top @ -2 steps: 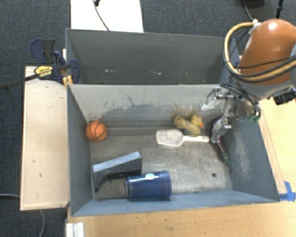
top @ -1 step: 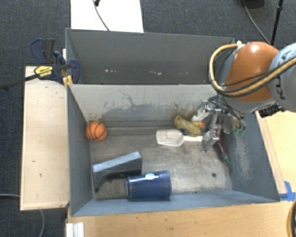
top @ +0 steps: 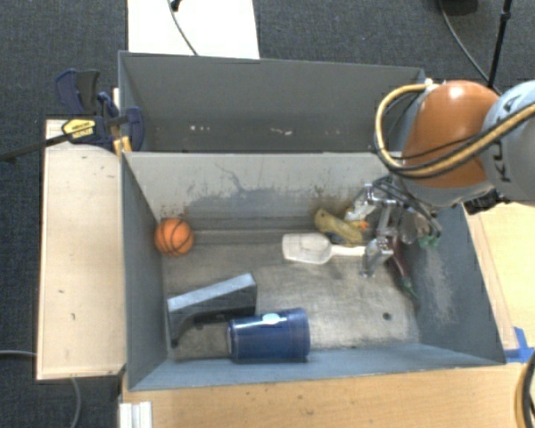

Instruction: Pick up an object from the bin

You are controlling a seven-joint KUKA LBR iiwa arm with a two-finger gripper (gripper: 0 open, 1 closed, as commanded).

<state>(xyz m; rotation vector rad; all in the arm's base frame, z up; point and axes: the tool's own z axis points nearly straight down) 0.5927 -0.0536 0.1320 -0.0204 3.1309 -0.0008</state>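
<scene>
My gripper [top: 375,255] hangs low in the right part of the bin, under the arm's orange cover. Its tip is at the right end of the handle of a white plastic scoop [top: 305,249], which lies flat with its bowl pointing left. Just behind the scoop, against the back wall, lies a yellow-olive, banana-like thing [top: 337,226], partly hidden by the gripper at its right end. A thin dark thing with red and green on it [top: 405,277] lies along the right wall, right of the gripper.
An orange ball [top: 174,236] rests in the back left corner. A grey and black block [top: 211,301] lies at the front left, and a blue cylinder [top: 269,335] lies on its side by the front wall.
</scene>
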